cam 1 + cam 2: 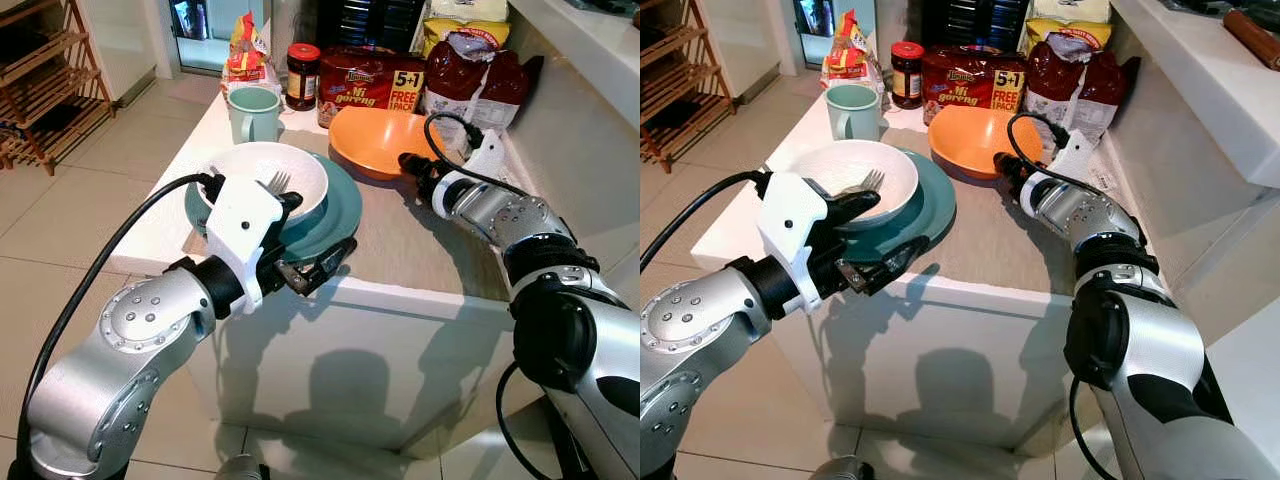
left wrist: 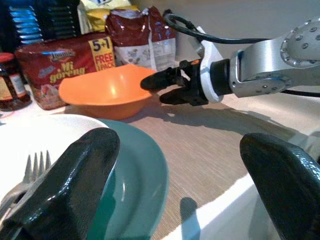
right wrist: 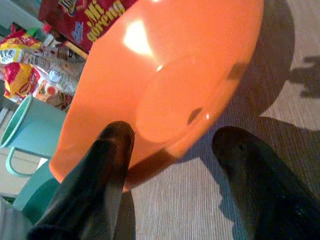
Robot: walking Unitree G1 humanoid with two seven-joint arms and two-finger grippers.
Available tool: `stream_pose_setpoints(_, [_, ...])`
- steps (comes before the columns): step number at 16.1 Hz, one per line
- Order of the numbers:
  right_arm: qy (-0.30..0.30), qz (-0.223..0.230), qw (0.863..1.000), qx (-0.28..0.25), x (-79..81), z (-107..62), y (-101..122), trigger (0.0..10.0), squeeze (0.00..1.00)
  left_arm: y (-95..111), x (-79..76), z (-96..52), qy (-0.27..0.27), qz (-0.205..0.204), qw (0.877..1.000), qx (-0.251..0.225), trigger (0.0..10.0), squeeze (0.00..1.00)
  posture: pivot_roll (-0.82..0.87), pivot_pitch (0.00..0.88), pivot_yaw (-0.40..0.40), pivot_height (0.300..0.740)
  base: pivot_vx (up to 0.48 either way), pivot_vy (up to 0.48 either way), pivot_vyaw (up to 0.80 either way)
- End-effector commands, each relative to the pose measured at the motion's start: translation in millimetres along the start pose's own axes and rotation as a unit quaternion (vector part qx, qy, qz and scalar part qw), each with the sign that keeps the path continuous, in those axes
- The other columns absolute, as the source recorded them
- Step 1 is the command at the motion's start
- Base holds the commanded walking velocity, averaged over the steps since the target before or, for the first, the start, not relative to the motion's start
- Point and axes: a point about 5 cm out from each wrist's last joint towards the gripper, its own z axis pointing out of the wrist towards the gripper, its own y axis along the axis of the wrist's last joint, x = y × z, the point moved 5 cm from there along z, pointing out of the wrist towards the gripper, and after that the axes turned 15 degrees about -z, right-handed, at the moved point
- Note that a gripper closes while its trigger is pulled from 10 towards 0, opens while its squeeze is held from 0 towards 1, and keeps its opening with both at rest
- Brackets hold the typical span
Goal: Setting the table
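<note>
Orange bowl (image 1: 372,140) sits just beyond my right gripper (image 3: 172,150), fingers apart, holding nothing. My left gripper (image 1: 872,235), open, straddles the teal plate's (image 1: 340,215) near rim.

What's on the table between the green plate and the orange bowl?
Nothing. Between the green plate and the orange bowl lies only bare tabletop, seen in the eye views and the left wrist view. The right pincer sits at the bowl's near rim.

Orange bowl (image 1: 375,140); white bowl (image 1: 262,178) on a teal plate (image 1: 335,215); pale green mug (image 1: 253,113). Bench (image 1: 420,245): beige, fine-striped top, white sides. Noodle pack (image 1: 370,80): red with yellow lettering; jar (image 1: 302,76): dark, red lid.
</note>
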Motion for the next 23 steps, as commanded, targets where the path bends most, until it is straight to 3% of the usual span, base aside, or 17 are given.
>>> stream_pose_setpoints(1, [0.004, 0.005, 1.0, -0.012, 3.1, -1.5, 13.0, 0.0, 0.0, 3.2, -4.1, -0.5, -0.009, 0.006, 1.0, 0.0, 10.0, 0.0, 0.15, 0.01, -0.091, 0.74, 0.0, 0.0, 0.0])
stream_pose_setpoints(15, [0.004, 0.01, 1.0, -0.021, 2.9, -1.2, 14.9, 0.0, 0.0, 1.3, -5.2, -0.6, -0.011, 0.008, 1.0, 0.008, 10.0, 0.0, 0.15, 0.006, -0.092, 0.74, 0.0, 0.0, 0.0])
stream_pose_setpoints(19, [0.005, 0.047, 0.998, -0.046, 2.3, -3.2, 23.6, 0.0, 0.0, -0.5, -2.0, 0.7, 0.0, 0.014, 1.0, 0.007, 10.0, 0.0, 0.15, 0.004, -0.083, 0.74, 0.0, 0.0, 0.0])
stream_pose_setpoints(21, [0.054, 0.078, 0.992, -0.088, 12.1, -11.3, 38.0, 0.0, 0.0, 7.2, 10.1, 2.5, 0.034, 0.024, 0.999, -0.017, 10.0, 0.0, 0.14, 0.005, -0.075, 0.74, 0.0, 0.0, 0.0])
stream_pose_setpoints(23, [0.064, 0.082, 0.986, -0.129, 13.8, -19.3, 49.5, 0.0, 0.0, 13.0, 17.4, 3.6, 0.057, 0.03, 0.997, -0.034, 10.0, 0.0, 0.14, 0.004, -0.071, 0.74, 0.0, 0.0, 0.0])
